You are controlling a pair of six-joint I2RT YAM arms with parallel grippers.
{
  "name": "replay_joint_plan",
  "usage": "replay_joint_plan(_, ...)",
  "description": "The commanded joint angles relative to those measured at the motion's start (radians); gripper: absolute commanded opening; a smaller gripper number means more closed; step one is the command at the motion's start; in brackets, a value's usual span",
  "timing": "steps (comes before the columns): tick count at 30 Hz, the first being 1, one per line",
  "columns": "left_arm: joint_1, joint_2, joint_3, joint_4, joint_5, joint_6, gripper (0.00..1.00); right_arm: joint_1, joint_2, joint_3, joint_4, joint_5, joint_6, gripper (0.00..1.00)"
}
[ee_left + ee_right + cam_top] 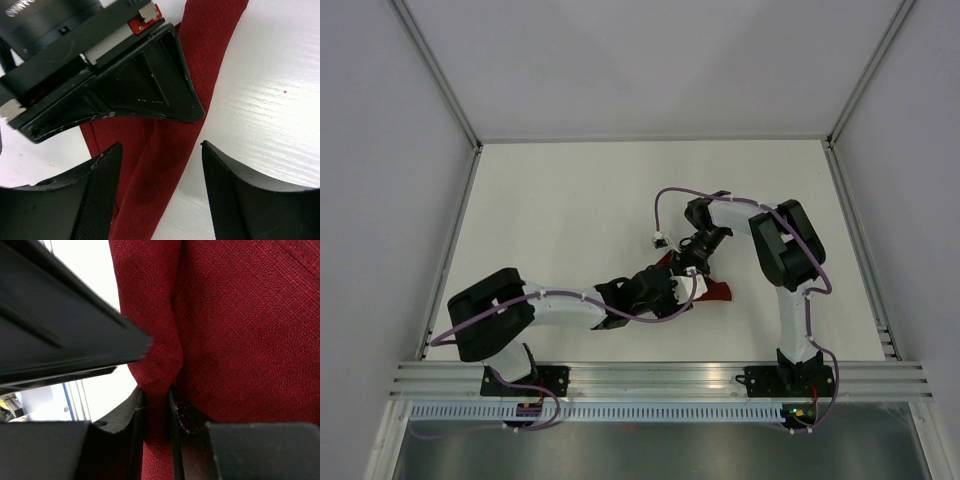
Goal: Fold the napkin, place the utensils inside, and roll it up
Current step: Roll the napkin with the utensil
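Note:
The dark red napkin [712,290] lies bunched into a long band on the white table, mostly hidden under both grippers in the top view. My right gripper [157,405] is shut on a fold of the napkin [240,330], pinching the cloth between its pads. My left gripper [160,170] is open just above the napkin band [155,165], with one finger on each side of it. The right gripper's black finger [150,85] crosses the left wrist view. The two grippers [682,272] meet over the cloth. No utensils show in any view.
The white table [570,210] is bordered by grey walls and an aluminium rail [660,378] at the near edge. Purple cables [665,200] loop off both arms.

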Motion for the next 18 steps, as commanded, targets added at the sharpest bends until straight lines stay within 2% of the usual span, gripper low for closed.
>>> replay_joint_plan(1,-0.006,0.041,0.041,0.014,-0.016,0.074,0.69,0.009,0.080,-0.022,0.074,0.135,-0.038,0.13)
replay_joint_plan(5,-0.009,0.113,0.079,-0.026,-0.003,0.079,0.68,0.006,0.093,-0.016,0.071,0.137,-0.040,0.13)
replay_joint_plan(8,-0.010,0.127,0.070,0.001,-0.008,0.071,0.68,0.006,0.100,-0.012,0.067,0.137,-0.043,0.13)
replay_joint_plan(12,-0.001,0.145,0.075,0.003,0.026,0.038,0.61,0.003,0.104,-0.013,0.071,0.135,-0.043,0.13)
replay_joint_plan(16,0.020,0.212,0.132,-0.087,0.106,-0.008,0.12,0.003,0.101,-0.018,0.076,0.134,-0.043,0.16)
replay_joint_plan(18,0.028,0.231,0.145,-0.109,0.144,-0.025,0.02,0.003,0.092,-0.022,0.082,0.132,-0.040,0.19)
